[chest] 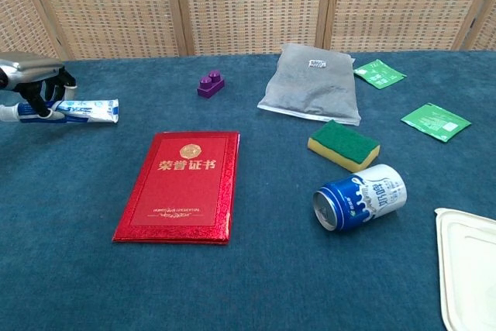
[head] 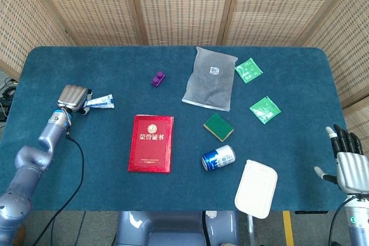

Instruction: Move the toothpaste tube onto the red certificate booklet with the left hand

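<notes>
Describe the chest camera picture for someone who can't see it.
At far left, the left robot hand grips a toothpaste tube above a blue table. A red certificate booklet lies centre-left, a tipped blue can to its right.

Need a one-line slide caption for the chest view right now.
Left robot hand holds the toothpaste tube above the blue table, left of the red booklet.

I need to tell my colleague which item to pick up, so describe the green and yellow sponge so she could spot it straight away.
On the blue table, find the red certificate booklet near the middle. Just right of its top sits the sponge, between the grey pouch behind it and the blue can lying in front. It is a thick block: dark green on top, yellow underneath.
</notes>
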